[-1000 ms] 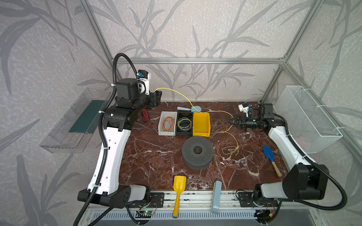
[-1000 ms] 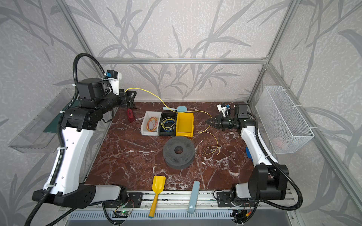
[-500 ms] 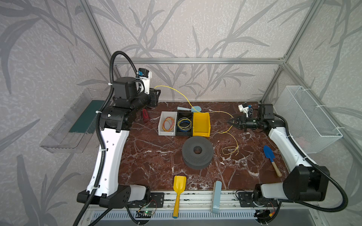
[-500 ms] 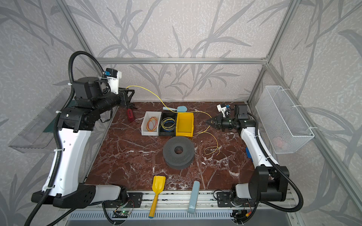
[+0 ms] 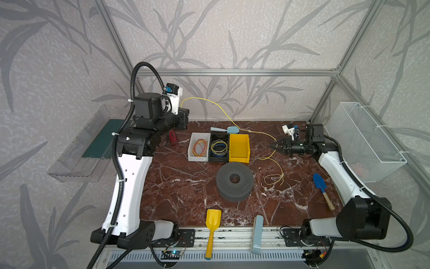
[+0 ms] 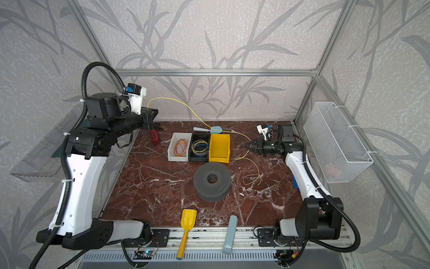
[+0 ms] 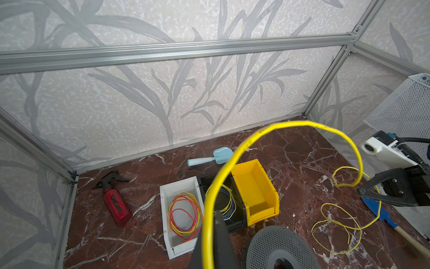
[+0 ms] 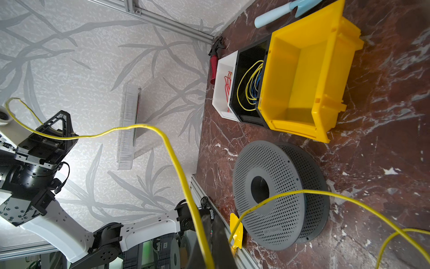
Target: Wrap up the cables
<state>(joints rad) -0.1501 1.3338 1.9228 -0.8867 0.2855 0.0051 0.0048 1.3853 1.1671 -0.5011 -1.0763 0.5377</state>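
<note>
Fingers [image 5: 279, 143] of the right gripper [image 5: 272, 146] are pinched shut on the pale-yellow wire [image 5: 224, 113] near the right edge of the marble tabletop [image 5: 186, 186] in both top views. The left gripper [image 5: 185, 114], high over the back-left corner, is closed on it too. Slack curls on the tabletop beside the grey spool [image 5: 234, 178].

In the left wrist view, closed fingers [image 7: 220, 235] clamp the wire, which arcs across to the right gripper.

In the right wrist view, closed fingers [image 8: 220, 242] grip the wire, which runs to the left gripper.
</note>
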